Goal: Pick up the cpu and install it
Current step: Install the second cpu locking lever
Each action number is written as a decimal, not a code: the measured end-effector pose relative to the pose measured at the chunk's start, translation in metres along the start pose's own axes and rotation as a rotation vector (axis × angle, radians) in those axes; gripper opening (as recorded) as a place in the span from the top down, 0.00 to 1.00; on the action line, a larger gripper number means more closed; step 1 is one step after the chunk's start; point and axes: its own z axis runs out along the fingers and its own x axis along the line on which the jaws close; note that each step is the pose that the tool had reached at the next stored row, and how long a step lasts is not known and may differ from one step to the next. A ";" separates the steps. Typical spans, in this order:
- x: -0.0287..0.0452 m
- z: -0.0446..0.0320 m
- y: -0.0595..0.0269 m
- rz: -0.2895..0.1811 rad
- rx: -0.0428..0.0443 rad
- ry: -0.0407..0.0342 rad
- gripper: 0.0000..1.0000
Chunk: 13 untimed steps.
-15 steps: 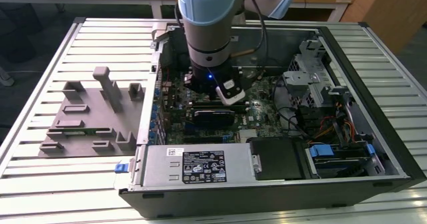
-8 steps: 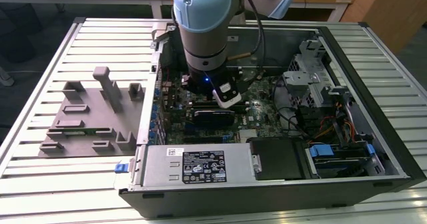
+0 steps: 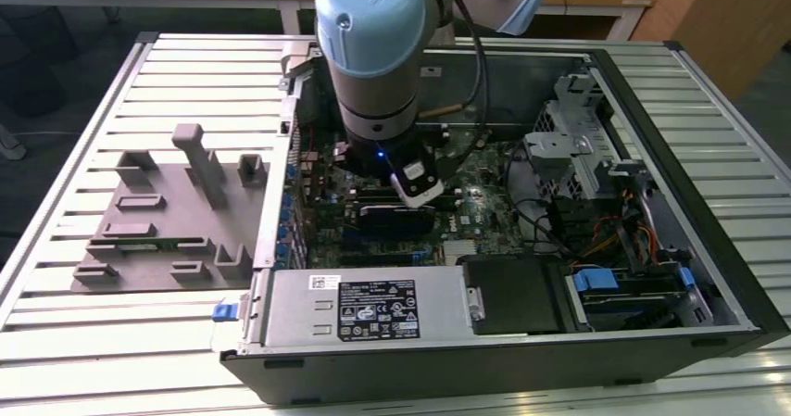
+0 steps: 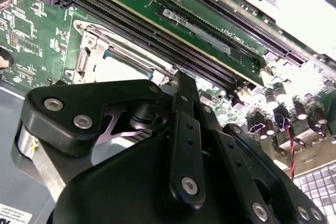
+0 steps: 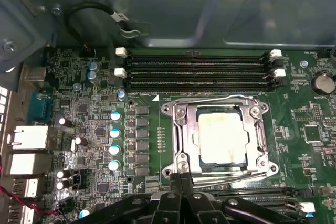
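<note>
While cpu (image 5: 220, 138) sits socketed | slatted table (image 3: 74, 333) | fingers' state: shut, empty

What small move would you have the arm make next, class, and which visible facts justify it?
Probably a short straight lift away from the board. In the first wrist view the cpu already lies flat inside its metal socket frame, so the placing looks done, and the gripper sits at the frame's edge, beside the chip, not over it.
</note>
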 end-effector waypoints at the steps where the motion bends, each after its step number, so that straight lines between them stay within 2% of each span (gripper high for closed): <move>1: 0.0003 0.0005 -0.0005 0.000 -0.0042 0.0002 0.89; 5: 0.0027 0.0023 -0.0019 0.002 -0.0233 0.0010 0.89; 9: 0.0056 0.0057 -0.0035 0.003 -0.0324 0.0013 0.89; 13: 0.0088 0.0077 -0.0044 0.004 -0.0472 0.0018 0.89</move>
